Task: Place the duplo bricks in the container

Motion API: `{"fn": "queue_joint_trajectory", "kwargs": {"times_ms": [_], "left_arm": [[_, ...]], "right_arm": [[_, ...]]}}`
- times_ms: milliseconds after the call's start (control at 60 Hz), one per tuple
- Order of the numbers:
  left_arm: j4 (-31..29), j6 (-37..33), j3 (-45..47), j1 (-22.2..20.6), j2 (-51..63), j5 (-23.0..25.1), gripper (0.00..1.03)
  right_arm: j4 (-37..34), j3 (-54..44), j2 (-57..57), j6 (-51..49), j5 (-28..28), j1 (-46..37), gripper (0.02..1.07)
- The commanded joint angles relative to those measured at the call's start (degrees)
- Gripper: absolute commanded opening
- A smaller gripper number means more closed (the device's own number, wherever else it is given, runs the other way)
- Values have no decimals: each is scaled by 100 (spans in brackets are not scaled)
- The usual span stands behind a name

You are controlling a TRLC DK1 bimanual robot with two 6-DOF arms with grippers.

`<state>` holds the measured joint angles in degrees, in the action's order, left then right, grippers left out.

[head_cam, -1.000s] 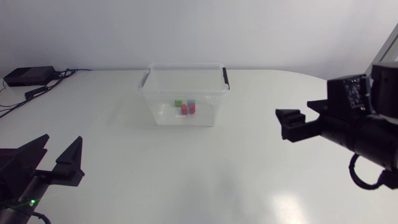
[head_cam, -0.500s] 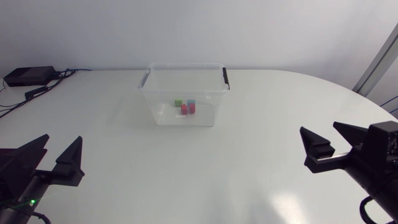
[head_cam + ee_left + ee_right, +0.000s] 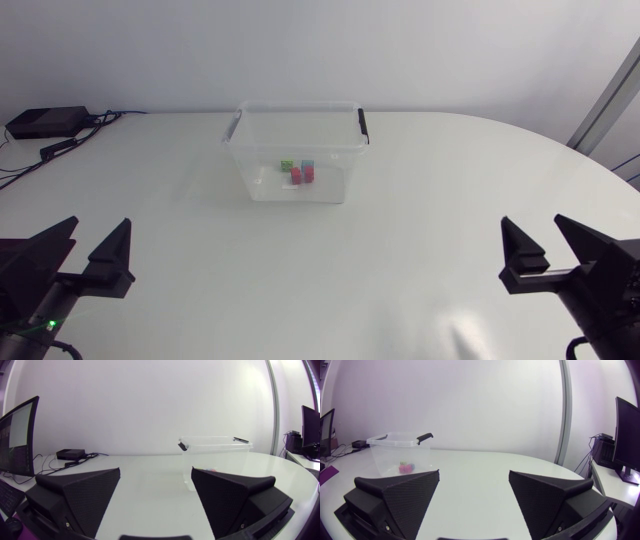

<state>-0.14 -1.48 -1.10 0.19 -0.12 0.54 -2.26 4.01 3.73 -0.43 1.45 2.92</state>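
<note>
Gaping wide apart with nothing between: matte black wedge fingers of left gripper (image 3: 100,224) and right gripper (image 3: 531,222), low at near side edges of smooth white table (image 3: 300,280). Sitting well apart from both, toward far edge: clear plastic container (image 3: 262,160), pink, green and blue duplo bricks (image 3: 300,172) inside.

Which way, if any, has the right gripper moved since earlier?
Yes: the right gripper withdrew from the container toward the near right edge of the table.

Set on the white table (image 3: 200,260), at its far left corner: small black box (image 3: 45,122), dark cables (image 3: 110,115) trailing alongside.
</note>
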Motion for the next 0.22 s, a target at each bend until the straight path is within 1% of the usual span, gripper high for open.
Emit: {"fn": "queue_joint_trajectory", "kwargs": {"times_ms": [0, 200], "left_arm": [[15, 135, 110, -18, 9, -47, 99], [14, 148, 110, -19, 12, -54, 99]], "right_arm": [[178, -306, -259, 35, -94, -200, 102], [226, -401, -373, 43, -145, -292, 102]]}}
